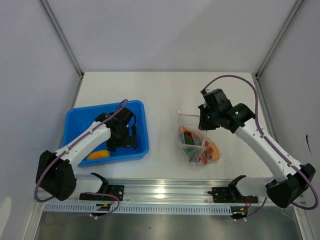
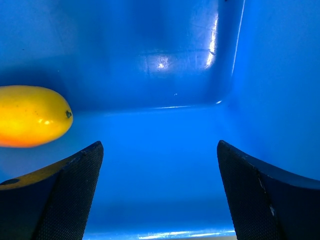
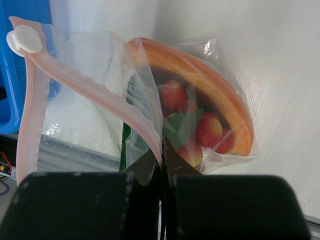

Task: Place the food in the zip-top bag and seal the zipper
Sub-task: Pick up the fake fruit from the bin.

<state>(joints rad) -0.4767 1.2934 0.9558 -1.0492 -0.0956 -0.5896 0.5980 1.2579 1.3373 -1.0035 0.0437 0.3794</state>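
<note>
From above, the left arm (image 1: 85, 142) reaches down into the blue plastic tray (image 1: 75, 117). The right arm (image 1: 260, 142) leans over the clear crinkly zip-top bag (image 1: 186, 120) lying on the white desk (image 1: 160, 95). Most of the toy food (image 1: 196, 145) is already inside the bag. One yellow-orange oval piece (image 1: 99, 155) lies in the tray, near the left jaws.

Up close, the left jaws stand wide open with nothing between them, only blue tray floor. The yellow-orange piece sits off to the left, past the left jaw tip. If they shut here, they would grab only air. The piece looks smooth and round, so I think a bump could make it roll away or pop out of a squeeze.

Up close, the right jaws are shut tight on the thin pinkish-red zipper strip (image 3: 90, 87), pinching the bag's edge. The red bumpy lychees (image 3: 207, 129) and the orange wedge slice (image 3: 215, 95) lie in the bag just past the jaws, to the right. The mouth gapes open to the left. That pinch is on very thin plastic, so it could slip out. Then the mouth might flop shut before the last piece comes. A hard tug could tip the food out too.
</note>
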